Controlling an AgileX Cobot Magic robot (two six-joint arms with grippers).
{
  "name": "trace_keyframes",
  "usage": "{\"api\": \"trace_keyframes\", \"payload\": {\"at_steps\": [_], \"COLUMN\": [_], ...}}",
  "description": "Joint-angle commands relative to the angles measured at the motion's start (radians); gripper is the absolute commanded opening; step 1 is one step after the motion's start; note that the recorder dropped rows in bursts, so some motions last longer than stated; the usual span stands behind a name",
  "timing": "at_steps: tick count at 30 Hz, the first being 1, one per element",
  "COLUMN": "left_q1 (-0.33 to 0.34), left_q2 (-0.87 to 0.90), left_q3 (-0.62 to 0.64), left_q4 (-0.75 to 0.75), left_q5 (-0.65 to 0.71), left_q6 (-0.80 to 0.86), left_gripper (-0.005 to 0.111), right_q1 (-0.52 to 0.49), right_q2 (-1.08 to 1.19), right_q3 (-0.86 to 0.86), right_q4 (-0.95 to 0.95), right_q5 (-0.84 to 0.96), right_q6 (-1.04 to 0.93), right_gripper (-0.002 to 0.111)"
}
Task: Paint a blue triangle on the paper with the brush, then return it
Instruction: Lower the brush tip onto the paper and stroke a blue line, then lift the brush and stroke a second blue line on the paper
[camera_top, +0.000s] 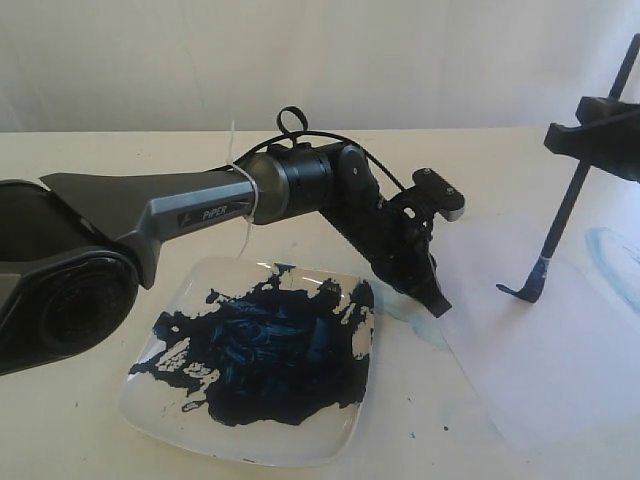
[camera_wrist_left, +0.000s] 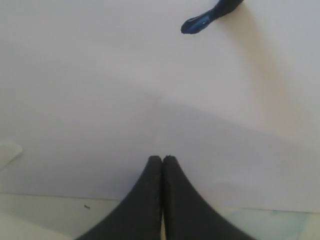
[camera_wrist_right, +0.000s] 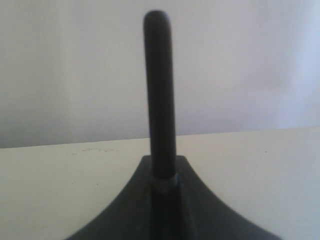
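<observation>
My right gripper (camera_top: 597, 124) is shut on the brush (camera_top: 565, 205), a thin black stick slanting down to the paper (camera_top: 545, 350). The brush's blue-stained tip (camera_top: 517, 291) bends against the sheet, and shows in the left wrist view as a dark blue tip (camera_wrist_left: 199, 23). In the right wrist view the brush handle (camera_wrist_right: 159, 95) rises out of the shut right gripper (camera_wrist_right: 163, 176). My left gripper (camera_top: 440, 306) is shut on nothing, its tips low at the paper's left edge; it appears in the left wrist view as the left gripper (camera_wrist_left: 162, 159) over the paper (camera_wrist_left: 100, 100). No blue triangle shows.
A white square plate (camera_top: 330, 452) smeared with dark blue paint lies to the left of the paper, under the left arm. A faint light-blue smear (camera_top: 612, 258) marks the paper's far right. Small paint specks dot the table near the plate.
</observation>
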Motion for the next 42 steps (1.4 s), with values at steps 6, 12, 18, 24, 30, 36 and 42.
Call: {"api": "trace_keyframes", "payload": {"at_steps": [6,12,18,24,30,36,42], "left_q1": [0.000,0.000,0.000,0.000,0.000,0.000,0.000], "left_q2": [0.003,0.003,0.003,0.003,0.003,0.003,0.003], "left_q3": [0.002,0.002,0.002,0.002,0.002,0.002,0.002], "left_q4": [0.001,0.001,0.001,0.001,0.001,0.001,0.001], "left_q5": [0.061,0.070,0.073,0.073,0.075,0.076,0.076], "left_q6": [-0.006,-0.006,-0.006,-0.006,-0.006,-0.006,-0.006], "left_gripper": [0.000,0.000,0.000,0.000,0.000,0.000,0.000], "right_q1": [0.000,0.000,0.000,0.000,0.000,0.000,0.000], "right_q2": [-0.052,-0.067,-0.091,-0.116,-0.139,-0.179,-0.238], "right_q3": [-0.003,-0.003,-0.003,-0.003,-0.003,-0.003,-0.003], "right_q4": [0.055,0.131,0.134,0.187,0.234,0.234,0.226], "right_q5": [0.102,0.158,0.192,0.228,0.246,0.207,0.169], "right_q6": [-0.075,-0.151,-0.185,-0.235,-0.277,-0.263,-0.165], "right_gripper": [0.000,0.000,0.000,0.000,0.000,0.000,0.000]}}
